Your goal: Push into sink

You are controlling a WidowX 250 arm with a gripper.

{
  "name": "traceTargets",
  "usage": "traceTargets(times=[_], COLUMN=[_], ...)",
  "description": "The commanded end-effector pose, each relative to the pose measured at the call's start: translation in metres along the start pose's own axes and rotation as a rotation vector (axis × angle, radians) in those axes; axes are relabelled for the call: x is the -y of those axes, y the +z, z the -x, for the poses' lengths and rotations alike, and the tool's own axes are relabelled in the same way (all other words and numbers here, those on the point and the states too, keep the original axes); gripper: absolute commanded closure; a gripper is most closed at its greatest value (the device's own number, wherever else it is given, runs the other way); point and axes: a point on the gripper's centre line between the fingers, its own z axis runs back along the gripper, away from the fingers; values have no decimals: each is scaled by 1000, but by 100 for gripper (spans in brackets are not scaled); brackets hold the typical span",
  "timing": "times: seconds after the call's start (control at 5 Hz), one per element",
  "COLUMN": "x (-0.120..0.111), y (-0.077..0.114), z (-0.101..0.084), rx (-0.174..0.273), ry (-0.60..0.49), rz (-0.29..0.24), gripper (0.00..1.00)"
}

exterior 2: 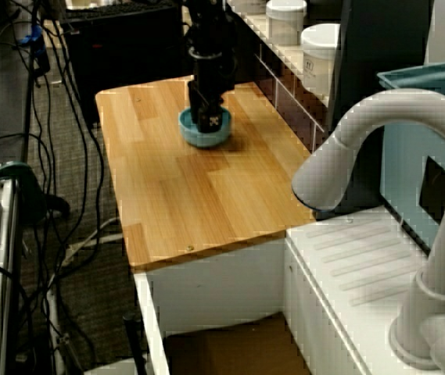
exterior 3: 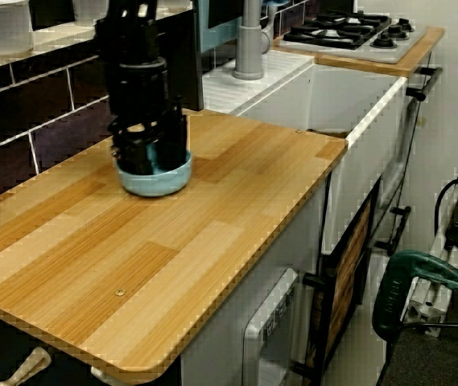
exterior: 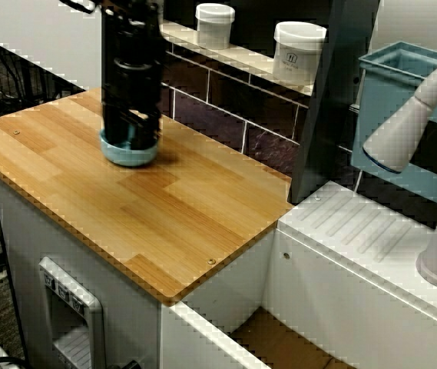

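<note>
The small light-blue bowl (exterior: 130, 151) sits on the wooden countertop (exterior: 172, 231), well apart from the sink (exterior 2: 230, 348), whose brown bottom shows past the counter's edge. The black gripper (exterior 3: 150, 153) reaches straight down into the bowl; its fingertips are buried inside the rim, so I cannot tell how far the jaws stand apart or whether they pinch anything. To push well, the fingers should bear low against the inner wall on the side nearest the sink and drive the bowl steadily across the boards — a high contact could tip it, I judge. The path toward the sink edge looks flat and bare. Relative to the sink, a grey faucet (exterior 2: 378, 148) arches over the white ribbed drainboard (exterior: 372, 231) beside it, a teal bin (exterior: 410, 100) stands behind, and white jars (exterior: 299, 50) line the tiled ledge — all away from the bowl's route.
</note>
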Motion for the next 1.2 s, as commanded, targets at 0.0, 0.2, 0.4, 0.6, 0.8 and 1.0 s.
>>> traceTargets(times=[0.0,0.2,0.4,0.6,0.8,1.0], x=[102,148,194,228,255,264], y=[5,0,-12,-26,-35,-35], z=[26,32,32,31,30,32], rx=[-14,-2,-13,-43,-88,-83], ry=[-131,-163,-191,-218,-253,-263], rz=[33,31,28,33,46,45], gripper=[0,0,0,0,0,0])
